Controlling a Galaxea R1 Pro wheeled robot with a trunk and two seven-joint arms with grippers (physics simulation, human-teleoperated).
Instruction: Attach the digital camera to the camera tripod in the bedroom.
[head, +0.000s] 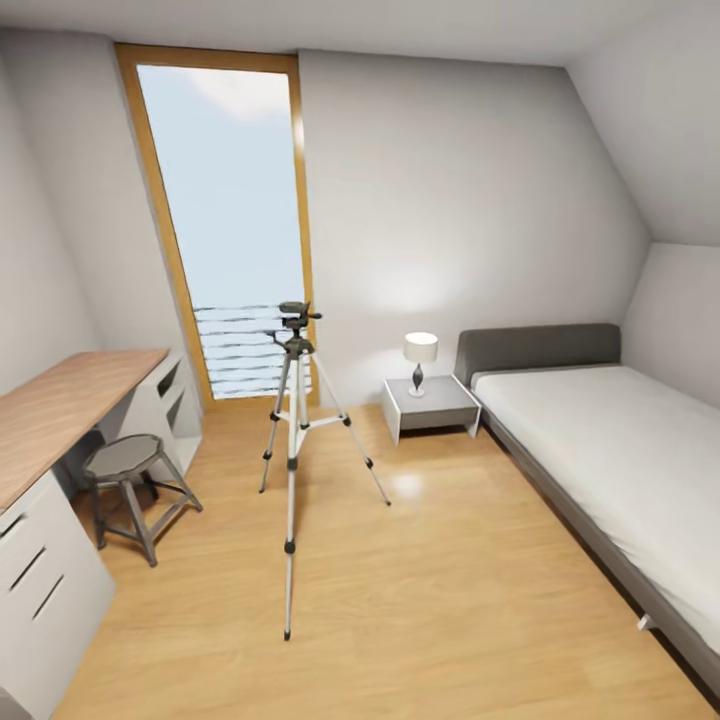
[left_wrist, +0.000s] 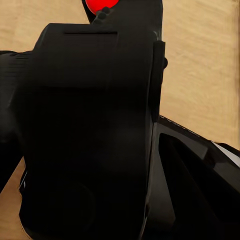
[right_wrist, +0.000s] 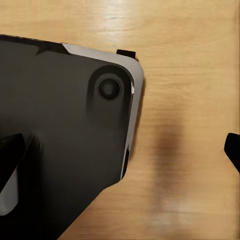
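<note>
- Between desk and bed, the camera tripod stands upright in the head view;
- the left wrist view shows the digital camera close up; whether the left gripper clamps it cannot be told;
- the right wrist view shows wood floor; right gripper state cannot be told.

One camera tripod is standing on three legs. One stool, one desk, one nightstand, one lamp, one bed and one window are showing. One digital camera is showing up close.
</note>
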